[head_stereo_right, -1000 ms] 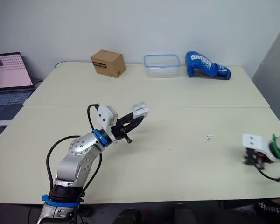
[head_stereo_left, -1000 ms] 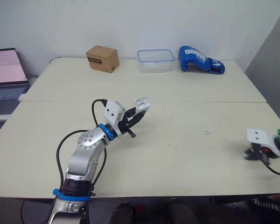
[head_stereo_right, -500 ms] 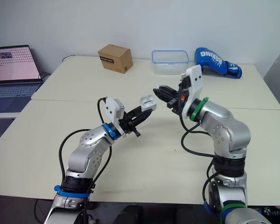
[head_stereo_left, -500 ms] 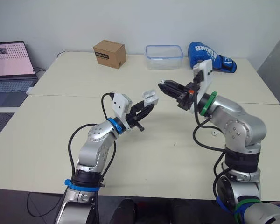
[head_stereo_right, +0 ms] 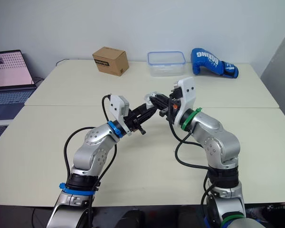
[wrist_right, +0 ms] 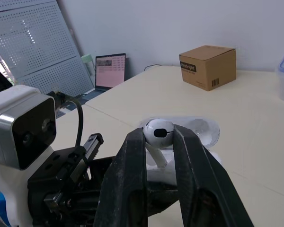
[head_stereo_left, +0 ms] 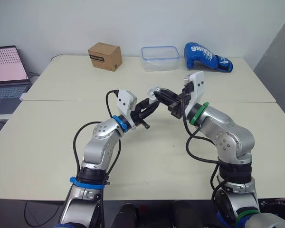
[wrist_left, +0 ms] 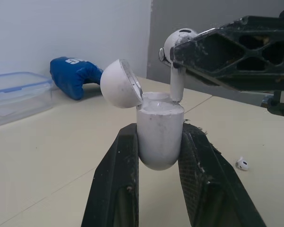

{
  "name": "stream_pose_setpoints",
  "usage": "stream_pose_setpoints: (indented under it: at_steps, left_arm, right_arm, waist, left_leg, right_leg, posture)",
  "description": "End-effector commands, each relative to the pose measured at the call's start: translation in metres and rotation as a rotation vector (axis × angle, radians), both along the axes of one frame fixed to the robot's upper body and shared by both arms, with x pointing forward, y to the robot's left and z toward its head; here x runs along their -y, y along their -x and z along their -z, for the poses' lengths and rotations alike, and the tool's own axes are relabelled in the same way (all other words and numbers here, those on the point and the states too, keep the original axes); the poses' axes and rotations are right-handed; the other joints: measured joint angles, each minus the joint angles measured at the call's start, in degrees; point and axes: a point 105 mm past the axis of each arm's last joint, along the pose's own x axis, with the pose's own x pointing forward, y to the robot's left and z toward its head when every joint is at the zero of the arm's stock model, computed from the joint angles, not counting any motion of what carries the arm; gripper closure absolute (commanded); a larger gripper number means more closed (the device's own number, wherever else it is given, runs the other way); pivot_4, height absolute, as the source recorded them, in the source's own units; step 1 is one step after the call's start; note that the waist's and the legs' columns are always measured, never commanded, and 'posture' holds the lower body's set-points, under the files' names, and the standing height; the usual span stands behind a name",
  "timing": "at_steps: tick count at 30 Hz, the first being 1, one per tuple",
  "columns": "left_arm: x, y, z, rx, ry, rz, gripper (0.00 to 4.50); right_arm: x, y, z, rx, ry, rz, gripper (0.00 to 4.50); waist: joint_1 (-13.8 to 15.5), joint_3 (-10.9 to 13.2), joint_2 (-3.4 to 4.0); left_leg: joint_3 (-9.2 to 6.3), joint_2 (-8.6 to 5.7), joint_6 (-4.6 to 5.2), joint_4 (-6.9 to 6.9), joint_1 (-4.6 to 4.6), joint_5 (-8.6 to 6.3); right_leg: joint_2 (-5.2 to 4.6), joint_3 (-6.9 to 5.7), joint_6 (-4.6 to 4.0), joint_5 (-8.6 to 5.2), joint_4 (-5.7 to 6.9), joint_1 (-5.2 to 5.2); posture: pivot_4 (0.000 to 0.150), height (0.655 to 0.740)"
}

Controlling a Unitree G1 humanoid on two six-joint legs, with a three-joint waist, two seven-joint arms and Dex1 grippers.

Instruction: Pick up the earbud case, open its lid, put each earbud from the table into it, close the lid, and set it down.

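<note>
Above the middle of the table (head_stereo_left: 61, 137), the left gripper (head_stereo_left: 148, 105) pinches the case (wrist_left: 160, 132) upright by its body, with the lid (wrist_left: 118, 83) hinged open. The right gripper (head_stereo_left: 165, 96) pinches an earbud (wrist_left: 176, 80) by its head, the stem right at the case's mouth. To do this well, line the stem up with its socket, lower it gently, and let go only once it is seated. A second earbud (wrist_left: 242, 164) lies on the table beyond.

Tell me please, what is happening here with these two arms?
The robot is loading earbuds into a case. The left pincer holds the case above the table, with its lid open. The right pincer grips an earbud and has its stem right at the case's open top. A second earbud lies on the table, not yet picked up.
</note>
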Motion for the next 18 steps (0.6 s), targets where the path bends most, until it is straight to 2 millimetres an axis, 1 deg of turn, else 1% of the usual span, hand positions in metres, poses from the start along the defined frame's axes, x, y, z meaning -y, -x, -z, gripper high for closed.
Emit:
stream_pose_setpoints:
  at_steps: [1, 9, 18]
  left_arm:
    - [0.003, 0.005, -0.016, 0.065, 0.016, 0.024, 3.73]
    - [0.006, 0.009, -0.016, 0.074, 0.004, 0.041, 3.73]
    - [0.01, 0.011, -0.023, 0.094, 0.015, 0.059, 3.73]
  right_arm:
    - [-0.004, 0.005, -0.01, 0.046, -0.016, -0.022, 4.11]
    - [-0.01, 0.005, -0.007, 0.039, -0.015, -0.04, 4.11]
    - [-0.008, 0.001, 0.001, 0.03, 0.019, -0.027, 4.11]
  waist:
    - [-0.01, 0.0, 0.0]
    - [-0.02, 0.0, 0.0]
    - [-0.03, 0.0, 0.0]
  left_leg:
    - [0.0, 0.0, 0.0, 0.0, 0.0, 0.0]
    - [0.0, 0.0, 0.0, 0.0, 0.0, 0.0]
    - [0.0, 0.02, 0.0, 0.0, 0.0, 0.0]
  right_leg:
    - [0.0, 0.0, 0.0, 0.0, 0.0, 0.0]
    - [0.0, 0.0, 0.0, 0.0, -0.01, 0.0]
    - [0.01, 0.0, 0.0, 0.0, -0.01, 0.0]
  posture:
    - [0.15, 0.74]
    - [0.15, 0.74]
    - [0.15, 0.74]
